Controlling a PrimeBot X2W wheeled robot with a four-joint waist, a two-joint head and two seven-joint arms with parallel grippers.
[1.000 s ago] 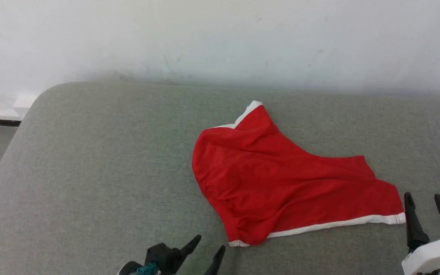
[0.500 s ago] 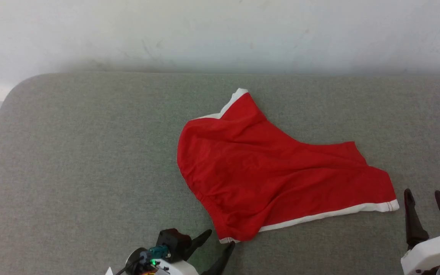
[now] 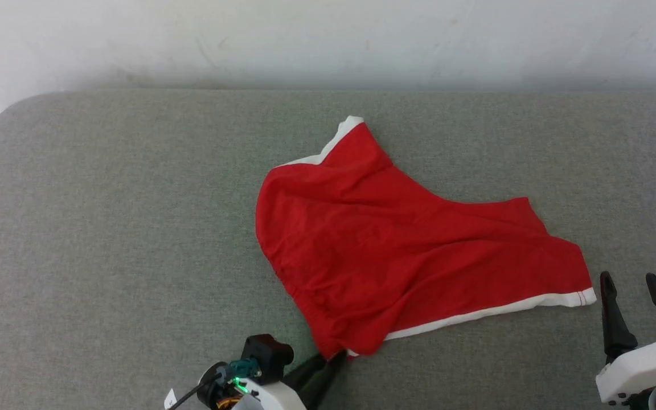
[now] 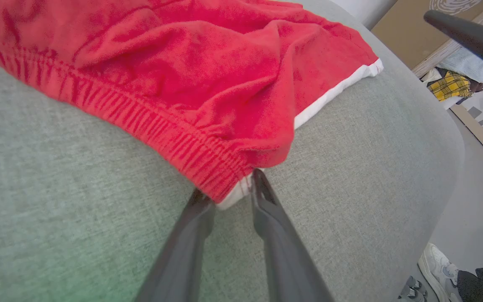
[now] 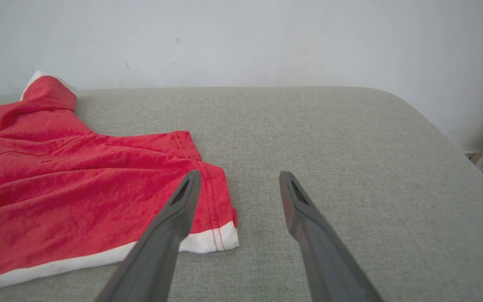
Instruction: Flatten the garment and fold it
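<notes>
Now left fingers [image 4: 265,209] closing on the garment's [image 3: 396,250] waistband corner, right fingers [image 5: 173,218] wide apart, empty.

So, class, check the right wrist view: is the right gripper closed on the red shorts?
No: the right gripper stands wide open beside the garment, pinching nothing.

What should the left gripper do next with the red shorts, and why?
Probably close the left gripper firmly on the near waistband corner of the garment: that corner lies between its narrowed fingertips. The right gripper is open beside the hem corner.
</notes>
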